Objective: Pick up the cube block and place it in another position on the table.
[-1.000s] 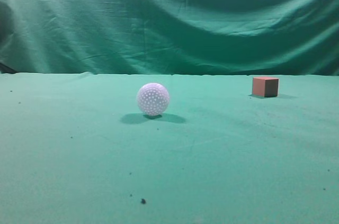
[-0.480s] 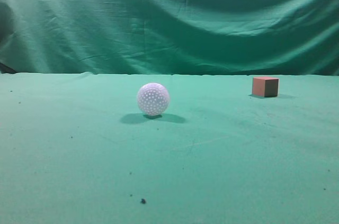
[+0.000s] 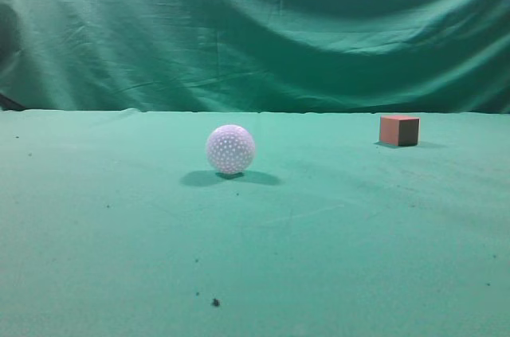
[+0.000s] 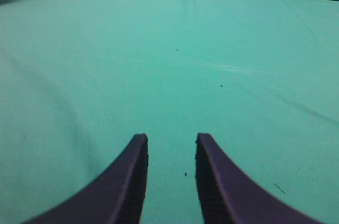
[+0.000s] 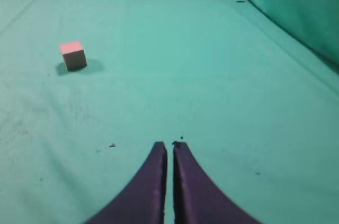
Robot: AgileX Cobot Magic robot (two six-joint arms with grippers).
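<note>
The reddish-brown cube block (image 3: 399,130) sits on the green table (image 3: 319,233) at the far right of the exterior view. It also shows in the right wrist view (image 5: 73,55), far ahead and to the left of my right gripper (image 5: 169,144), which is shut and empty over bare cloth. My left gripper (image 4: 170,138) is open and empty above bare cloth; the cube does not show in its view. Neither gripper shows in the exterior view.
A pale lilac ball with white dots rests near the middle of the table, well left of the cube. A wrinkled green curtain (image 3: 255,26) hangs behind the table and shows along the right side in the right wrist view (image 5: 296,7).
</note>
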